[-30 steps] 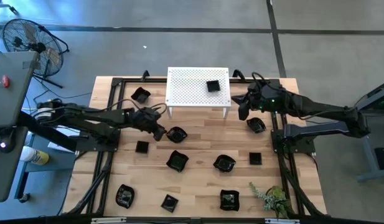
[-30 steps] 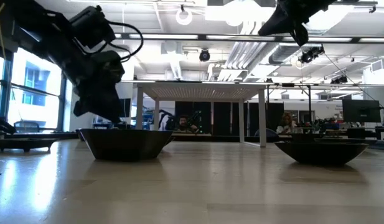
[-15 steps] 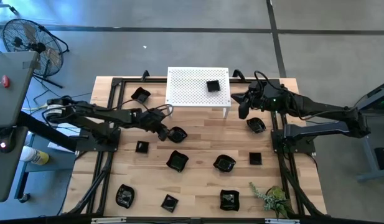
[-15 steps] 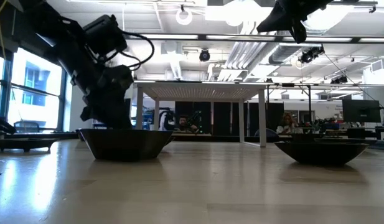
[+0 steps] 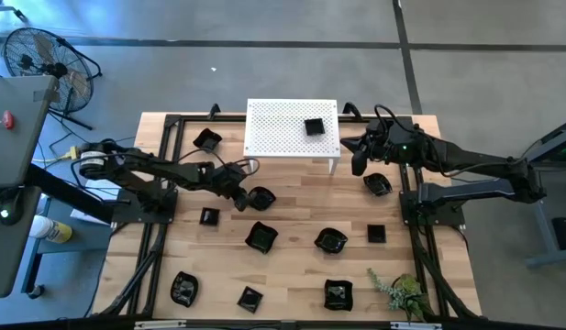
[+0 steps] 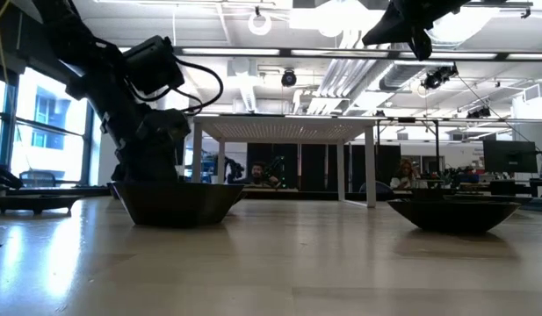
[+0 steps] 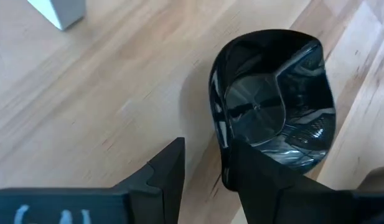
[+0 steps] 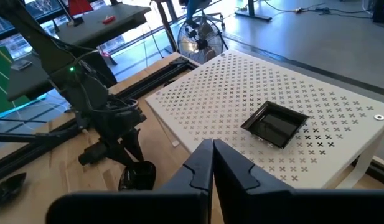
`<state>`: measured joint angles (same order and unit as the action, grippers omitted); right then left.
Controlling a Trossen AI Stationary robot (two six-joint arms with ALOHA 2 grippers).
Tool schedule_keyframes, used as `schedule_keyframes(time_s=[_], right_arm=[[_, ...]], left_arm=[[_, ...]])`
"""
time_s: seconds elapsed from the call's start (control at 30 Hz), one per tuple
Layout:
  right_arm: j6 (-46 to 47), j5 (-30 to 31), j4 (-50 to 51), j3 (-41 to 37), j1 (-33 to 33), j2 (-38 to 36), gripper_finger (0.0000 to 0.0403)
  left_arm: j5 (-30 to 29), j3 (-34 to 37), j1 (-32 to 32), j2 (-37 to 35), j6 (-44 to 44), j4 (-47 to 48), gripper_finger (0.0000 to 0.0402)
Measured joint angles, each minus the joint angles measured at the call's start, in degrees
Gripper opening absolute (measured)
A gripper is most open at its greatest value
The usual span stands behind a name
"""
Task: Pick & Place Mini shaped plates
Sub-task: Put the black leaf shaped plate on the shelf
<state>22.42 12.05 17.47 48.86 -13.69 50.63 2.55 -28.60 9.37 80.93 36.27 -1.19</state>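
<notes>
A: What does the left wrist view show that the high view does not?

B: It shows the fingers. The left gripper [image 7: 207,168] stands open with a narrow gap, and the rim of the wavy black plate [image 7: 272,99] is in that gap: one finger outside the wall, one inside the bowl. It is not clear if they press the rim yet. In the high view this gripper [image 5: 240,195] only appears as touching the plate [image 5: 260,197].

A: How does the left arm lie?

B: It stretches low from 9 o'clock toward the centre of the table [image 5: 292,275]. The low view shows the wrist bent down over the dish [image 6: 176,202].

A: And the right arm?

B: The right gripper [image 5: 358,165] hangs high at about 1 o'clock, fingers pressed together and empty, just beside the white perforated stand [image 5: 273,137]. One square plate [image 8: 276,123] sits on the stand.

A: Is there room around?

B: Bare wood lies toward 12 o'clock of the held plate, up to the stand. Other plates lie toward 6 o'clock, some of them close to the near table edge.
</notes>
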Motion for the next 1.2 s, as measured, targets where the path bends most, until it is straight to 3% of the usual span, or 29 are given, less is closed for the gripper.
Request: schedule_keyframes(time_s=[0.37, 0.63, 0.97, 1.2], right_arm=[[-0.44, 1.40, -0.22, 0.00, -0.02, 0.02, 0.0002], [-0.45, 1.51, -0.19, 0.00, -0.02, 0.02, 0.0004], [-0.45, 0.86, -0.19, 0.00, -0.02, 0.02, 0.0006], [-0.59, -4.31, -0.20, 0.00, -0.02, 0.02, 0.0002]], left_arm=[[5.92, 0.00, 0.00, -0.02, 0.20, -1.93, 0.0005], [9.07, -3.67, -0.02, -0.51, 1.42, -0.76, 0.0003], [9.55, -15.04, -0.02, -6.57, 1.96, 8.41, 0.0004], [7.38, -24.02, -0.10, -10.73, 8.93, 12.13, 0.0004]])
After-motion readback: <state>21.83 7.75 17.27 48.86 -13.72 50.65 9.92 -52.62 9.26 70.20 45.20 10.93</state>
